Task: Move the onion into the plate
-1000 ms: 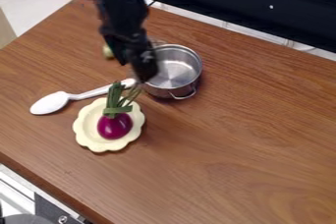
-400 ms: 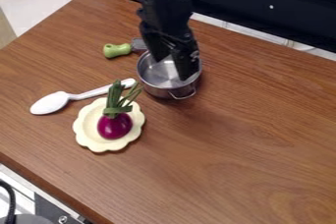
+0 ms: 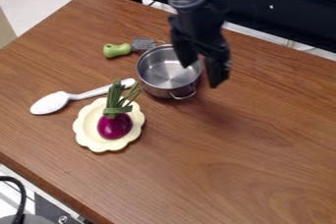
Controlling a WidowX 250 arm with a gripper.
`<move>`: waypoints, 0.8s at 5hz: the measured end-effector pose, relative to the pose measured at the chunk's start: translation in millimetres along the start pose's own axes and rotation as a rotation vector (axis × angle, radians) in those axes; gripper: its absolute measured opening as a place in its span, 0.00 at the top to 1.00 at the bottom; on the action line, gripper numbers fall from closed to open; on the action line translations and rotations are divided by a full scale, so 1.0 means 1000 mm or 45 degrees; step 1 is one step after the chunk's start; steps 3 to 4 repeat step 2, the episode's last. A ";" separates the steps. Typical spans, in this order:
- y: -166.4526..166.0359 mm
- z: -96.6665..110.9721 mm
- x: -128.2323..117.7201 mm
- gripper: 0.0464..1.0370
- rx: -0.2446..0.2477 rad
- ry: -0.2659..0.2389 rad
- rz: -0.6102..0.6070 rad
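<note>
While the gripper (image 3: pixel 204 73) hung open at right, the onion (image 3: pixel 115 124) lay on the plate (image 3: pixel 87 137).
Likely light, firm but slick, it was best gripped round its middle.

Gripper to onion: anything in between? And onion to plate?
The metal pot sits partly across the straight line, as the camera sees it, from the gripper to the onion; height clearance can't be judged. Nothing visible separates onion and plate: it's already on it.
</note>
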State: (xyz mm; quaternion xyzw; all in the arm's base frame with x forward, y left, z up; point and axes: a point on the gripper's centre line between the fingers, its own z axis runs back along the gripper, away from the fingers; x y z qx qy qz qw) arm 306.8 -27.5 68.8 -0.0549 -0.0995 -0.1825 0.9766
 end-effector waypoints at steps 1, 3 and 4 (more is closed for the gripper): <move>-0.027 -0.015 0.011 0.04 0.004 0.026 -0.018; -0.048 -0.028 0.011 0.04 0.000 0.073 -0.030; -0.048 -0.028 0.011 0.04 0.000 0.073 -0.030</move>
